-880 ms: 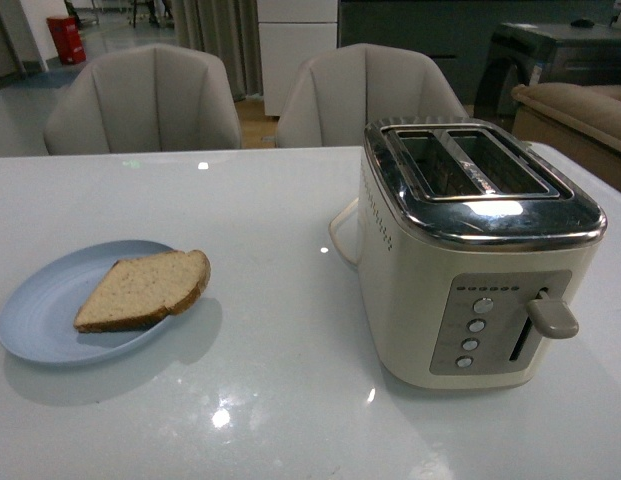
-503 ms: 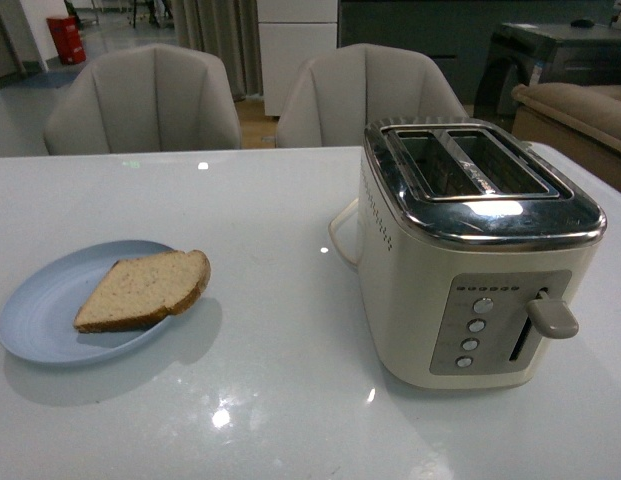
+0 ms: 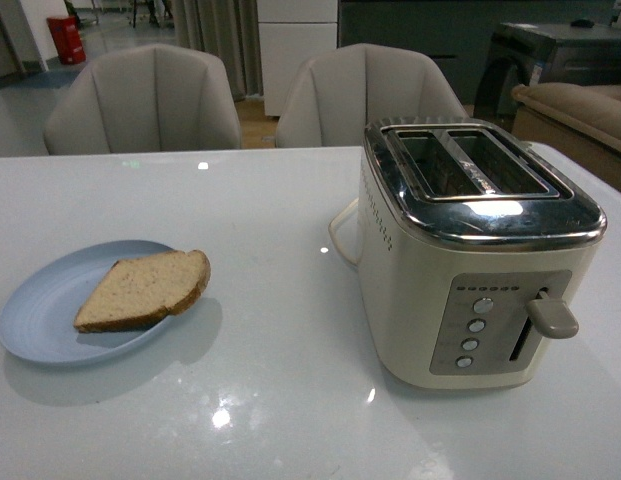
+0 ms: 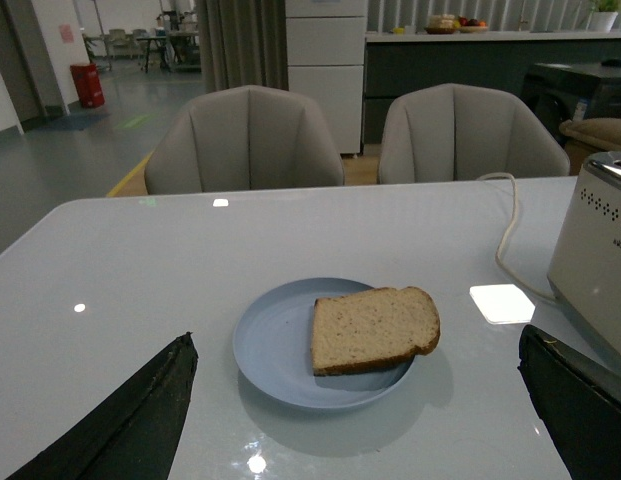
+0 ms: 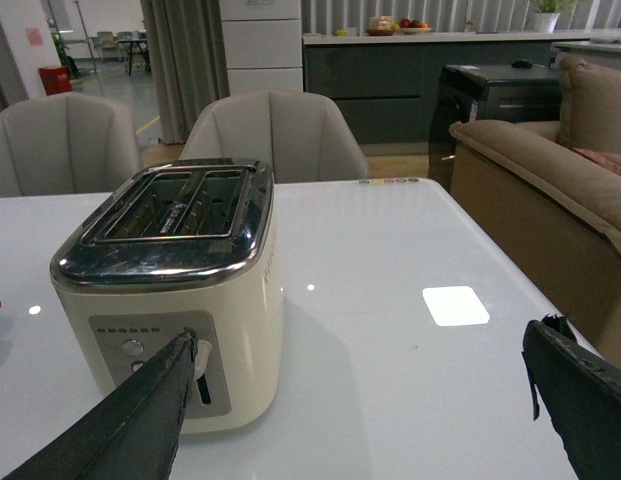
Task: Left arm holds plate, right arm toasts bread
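The room is a bit dim, with light coming from above. Small white glare spots shine on the glossy table (image 3: 270, 200). A bright square of light (image 4: 502, 302) sits on it too. The metal top of the toaster (image 3: 410, 290) gleams. The plate (image 3: 45, 310) throws a soft grey shadow. Everything looks slightly grainy, and far things look soft.
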### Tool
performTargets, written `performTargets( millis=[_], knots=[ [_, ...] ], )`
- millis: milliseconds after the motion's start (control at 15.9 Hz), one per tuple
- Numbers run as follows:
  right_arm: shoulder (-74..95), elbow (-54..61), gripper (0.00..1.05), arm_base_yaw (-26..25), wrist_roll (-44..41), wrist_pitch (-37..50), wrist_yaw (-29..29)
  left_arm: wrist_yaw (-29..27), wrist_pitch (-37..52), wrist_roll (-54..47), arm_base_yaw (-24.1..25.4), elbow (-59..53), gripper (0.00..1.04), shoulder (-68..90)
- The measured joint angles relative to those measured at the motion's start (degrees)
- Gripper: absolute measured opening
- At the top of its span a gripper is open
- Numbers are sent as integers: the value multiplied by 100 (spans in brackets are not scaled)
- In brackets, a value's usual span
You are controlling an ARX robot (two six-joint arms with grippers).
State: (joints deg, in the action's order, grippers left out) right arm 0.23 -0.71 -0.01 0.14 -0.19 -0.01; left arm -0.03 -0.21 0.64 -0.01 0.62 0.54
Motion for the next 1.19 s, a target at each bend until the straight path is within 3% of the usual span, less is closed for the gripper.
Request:
performTargets(
  millis=[188, 314, 503, 691, 817, 942, 1068, 1194],
  knots=[
    [0, 0, 98, 0, 0, 0, 0, 0, 2, 0, 0, 0, 98, 0],
    [0, 0, 98, 0, 0, -2, 0, -498, -643, 466, -387, 308, 98, 490],
    [0, 0, 98, 0, 0, -2, 0, -640, -503, 656, -586, 675, 98, 566],
    [0, 0, 98, 0, 0, 0, 0, -175, 798, 678, -256, 691, 98, 1803],
    [0, 0, 98, 0, 0, 0, 0, 133, 2771, 579, 59, 820, 98, 3967],
    [0, 0, 98, 0, 0, 0, -2, 420, 4640, 332, 356, 1696, 98, 6669],
    [0, 0, 98, 0, 0, -2, 0, 649, 4883, 133, 658, 2868, 98, 8968],
    [0, 0, 98, 0, 0, 0, 0, 654, 4743, 39, 774, 3331, 98, 9871]
  ],
)
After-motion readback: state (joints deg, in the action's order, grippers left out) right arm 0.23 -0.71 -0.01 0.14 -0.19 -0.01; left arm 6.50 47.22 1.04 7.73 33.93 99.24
